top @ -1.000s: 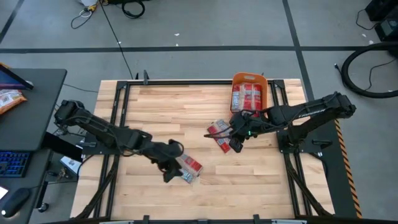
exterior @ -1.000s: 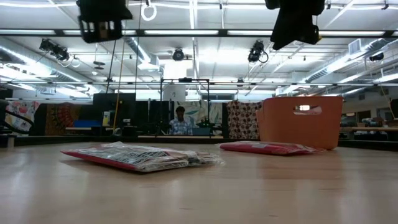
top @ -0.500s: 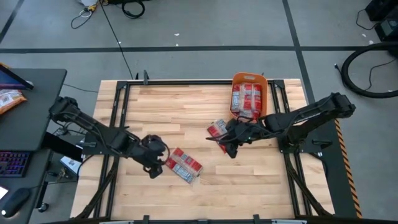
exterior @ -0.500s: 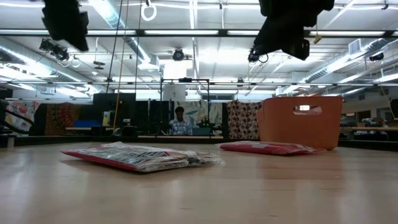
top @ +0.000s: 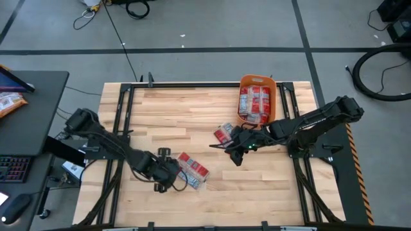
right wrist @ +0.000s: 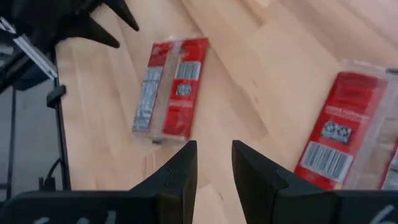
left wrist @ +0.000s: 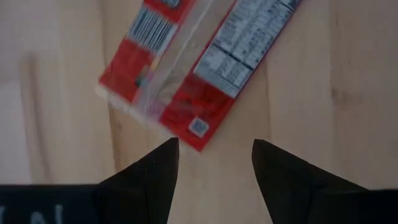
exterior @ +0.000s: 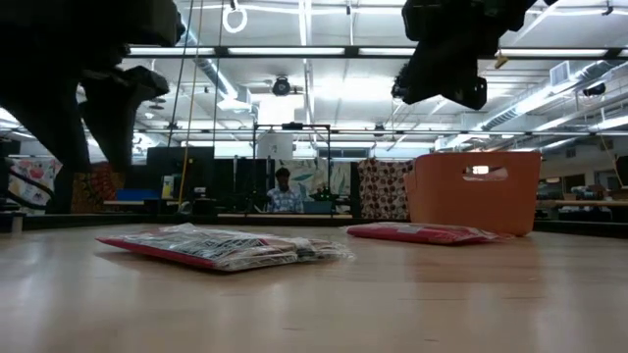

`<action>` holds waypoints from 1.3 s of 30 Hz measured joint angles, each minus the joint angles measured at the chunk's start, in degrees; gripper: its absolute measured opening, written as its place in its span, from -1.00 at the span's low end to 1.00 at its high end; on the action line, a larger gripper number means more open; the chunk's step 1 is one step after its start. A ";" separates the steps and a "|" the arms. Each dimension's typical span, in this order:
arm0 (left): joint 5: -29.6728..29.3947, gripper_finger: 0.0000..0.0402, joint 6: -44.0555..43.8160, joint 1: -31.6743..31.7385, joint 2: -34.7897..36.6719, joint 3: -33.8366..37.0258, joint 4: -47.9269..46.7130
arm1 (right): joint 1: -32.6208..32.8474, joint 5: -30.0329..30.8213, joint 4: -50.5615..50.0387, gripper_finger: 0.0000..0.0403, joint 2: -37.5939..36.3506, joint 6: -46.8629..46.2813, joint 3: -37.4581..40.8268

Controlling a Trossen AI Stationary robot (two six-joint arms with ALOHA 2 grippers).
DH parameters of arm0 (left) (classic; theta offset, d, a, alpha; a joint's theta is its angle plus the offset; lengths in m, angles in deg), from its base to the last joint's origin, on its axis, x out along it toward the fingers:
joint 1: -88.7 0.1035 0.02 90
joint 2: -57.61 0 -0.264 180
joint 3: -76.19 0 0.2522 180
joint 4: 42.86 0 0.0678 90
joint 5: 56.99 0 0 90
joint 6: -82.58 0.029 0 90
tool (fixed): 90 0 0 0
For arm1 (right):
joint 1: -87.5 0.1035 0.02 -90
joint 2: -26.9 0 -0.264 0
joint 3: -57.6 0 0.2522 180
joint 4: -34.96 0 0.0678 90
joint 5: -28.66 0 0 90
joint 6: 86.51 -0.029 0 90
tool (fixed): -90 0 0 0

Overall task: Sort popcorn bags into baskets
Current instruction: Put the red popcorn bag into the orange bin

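One red popcorn bag [top: 193, 169] lies flat on the table just to the near side of its middle, and shows in the left wrist view [left wrist: 193, 62] and the low view [exterior: 221, 245]. My left gripper [top: 173, 178] [left wrist: 214, 146] hovers open just short of that bag's end. A second bag [top: 223, 133] [right wrist: 342, 134] lies flat left of the orange basket [top: 257, 99] [exterior: 476, 191], which holds several bags. My right gripper [top: 221, 147] [right wrist: 214, 149] hangs open above the table between the two loose bags.
The basket stands at the table's far right part. Bare wood stretches across the table's left and far parts. A desk with a keyboard and a snack bag [top: 9, 102] stands off the table's left side. A person [exterior: 286, 191] sits far behind the table.
My left gripper drew back toward the table's left edge, then came down and toward the near edge, ending beside the near bag. My right gripper moved toward the table's left, away from the basket, and came lower. Both loose bags stayed where they lay.
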 joint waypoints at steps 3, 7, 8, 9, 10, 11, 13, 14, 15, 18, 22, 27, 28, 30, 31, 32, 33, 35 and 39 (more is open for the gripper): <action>-2.44 0.03 6.19 -0.97 -2.40 -0.02 2.78 | 0.01 -1.68 -0.13 -0.48 0.68 -0.01 0.00; -4.99 0.03 10.52 -2.15 -4.98 -0.02 6.03 | 0.00 -2.30 -0.66 -0.48 0.53 0.03 0.00; -5.50 0.03 11.24 -2.36 -5.55 -0.02 6.60 | 0.00 -2.30 -0.85 -0.48 0.34 0.03 0.00; -5.70 0.03 11.78 -2.47 -6.15 -0.02 7.69 | 0.00 -2.28 -0.75 -0.48 0.23 0.01 0.00; -5.79 0.03 12.48 -2.73 -6.69 -0.02 8.06 | 0.00 -2.28 -0.60 -0.48 0.21 -0.01 -0.02; -6.00 0.03 12.92 -2.86 -7.15 -0.02 8.05 | 0.00 -2.30 -0.73 -0.48 0.21 -0.01 -0.02; -6.11 0.03 13.41 -3.09 -8.11 -0.02 8.46 | 0.00 -2.28 -0.72 -0.48 0.21 -0.02 -0.02; -6.54 0.03 13.50 -3.16 -8.60 -0.02 8.37 | 0.00 -2.28 -0.57 -0.48 0.21 -0.22 -0.02; -7.15 0.03 13.52 -3.18 -9.01 -0.02 8.35 | 0.00 -2.28 -0.50 -0.48 0.21 -0.66 -0.02; -9.39 0.03 13.53 -3.26 -10.15 -0.02 8.19 | 0.00 -2.28 -0.34 -0.48 0.21 -1.40 -0.02; -9.56 0.03 13.52 -3.24 -11.63 -0.02 8.24 | 0.00 -2.35 -0.37 -0.48 0.21 -1.50 -0.02; -8.52 0.03 13.29 -3.27 -12.70 -0.02 8.21 | 0.00 -2.78 -0.25 -0.48 0.21 -2.04 -0.02; -8.55 0.03 13.23 -3.26 -12.78 -0.02 8.35 | 0.00 -2.78 -0.25 -0.48 0.21 -2.32 -0.02; -9.09 0.03 13.23 -3.15 -12.94 -0.04 8.54 | 0.00 -2.78 -0.20 -0.48 0.21 -2.39 -0.02; -9.40 0.03 13.27 -3.11 -12.96 -0.04 8.49 | 0.00 -2.78 -0.14 -0.48 0.21 -2.41 -0.02; -9.41 0.03 13.26 -3.07 -12.96 -0.04 8.48 | 0.00 -2.78 -0.02 -0.48 0.21 -2.41 -0.02; -9.41 0.03 13.26 -2.97 -12.97 -0.04 8.50 | 0.00 -2.79 -0.03 -0.48 0.21 -2.41 -0.02; -9.43 0.03 13.34 -2.68 -13.01 -0.04 8.53 | 0.00 -2.78 0.00 -0.48 0.21 -2.41 -0.02; -9.49 0.02 13.48 -2.10 -13.10 -0.04 8.51 | 0.00 -2.81 0.57 -0.48 0.21 -2.41 -0.02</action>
